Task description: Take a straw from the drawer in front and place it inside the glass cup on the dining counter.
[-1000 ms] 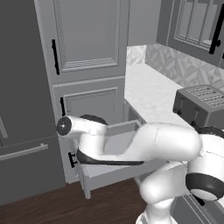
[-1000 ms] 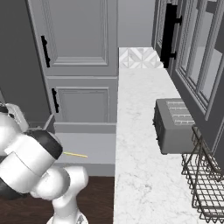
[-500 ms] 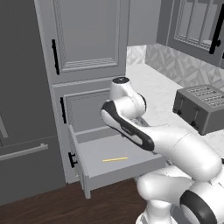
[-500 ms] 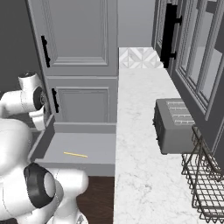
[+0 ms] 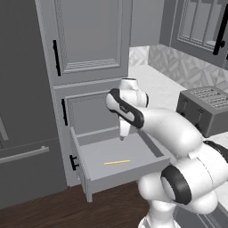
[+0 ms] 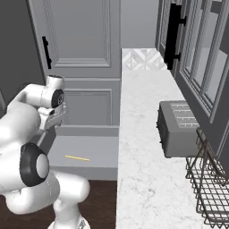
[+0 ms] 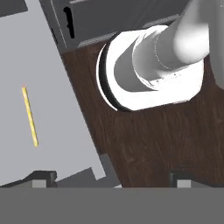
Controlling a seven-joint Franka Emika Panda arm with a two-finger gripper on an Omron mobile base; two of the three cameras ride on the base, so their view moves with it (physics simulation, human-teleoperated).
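Yellow-green, the straw (image 5: 117, 162) lies flat on the floor of the pulled-out drawer (image 5: 147, 150), below your gripper (image 5: 122, 136) and a little toward the drawer's rear. Your gripper hangs above the drawer's front part with its jaws spread wide, holding nothing.

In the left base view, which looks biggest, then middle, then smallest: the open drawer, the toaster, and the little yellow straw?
Largest to smallest, as they look in that view:
1. the drawer, pulled open and widest across the picture
2. the toaster, on the marble worktop, partly cut off at the right edge
3. the straw, a thin stick lying flat on the drawer floor
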